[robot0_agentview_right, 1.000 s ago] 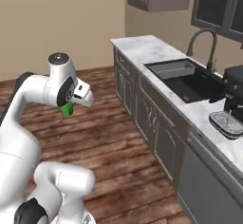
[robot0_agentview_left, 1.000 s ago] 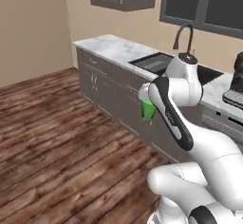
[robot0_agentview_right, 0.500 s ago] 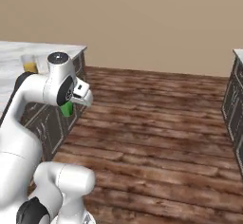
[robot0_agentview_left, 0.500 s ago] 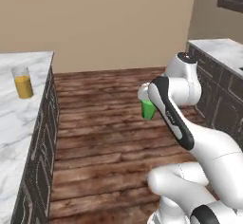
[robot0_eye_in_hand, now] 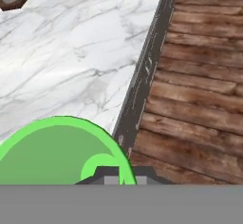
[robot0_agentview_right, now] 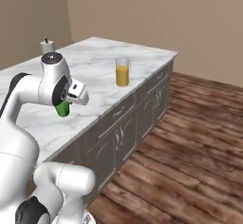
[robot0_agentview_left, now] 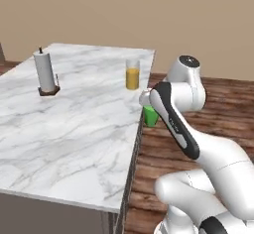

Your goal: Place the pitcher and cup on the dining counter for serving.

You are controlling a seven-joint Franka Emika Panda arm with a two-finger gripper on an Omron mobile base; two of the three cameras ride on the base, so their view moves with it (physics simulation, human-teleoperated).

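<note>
The small green cup (robot0_agentview_left: 150, 116) hangs in the air just off the right edge of the dining counter (robot0_agentview_left: 74, 129), with my gripper (robot0_agentview_left: 147, 105) shut on its rim. From the right base the cup (robot0_agentview_right: 62, 108) shows under my gripper (robot0_agentview_right: 71, 99), over the counter's near side (robot0_agentview_right: 95, 71). The hand view looks down into the cup (robot0_eye_in_hand: 52, 152) above the counter edge (robot0_eye_in_hand: 85, 66). The pitcher (robot0_agentview_left: 132, 74) with orange juice stands upright on the counter near its far right edge; it is also the tall glass (robot0_agentview_right: 122, 71) in the right base view.
A white paper towel roll (robot0_agentview_left: 45, 73) stands on the counter's left side, seen too (robot0_agentview_right: 47, 46) at the back. Grey drawers with silver handles (robot0_agentview_right: 124, 128) face the open wood floor (robot0_agentview_right: 190, 152) to the right.
The base has turned away from the sink counter, so the whole scene shifted; the dining counter with the pitcher now lies close in front. The cup stays in my shut gripper.
</note>
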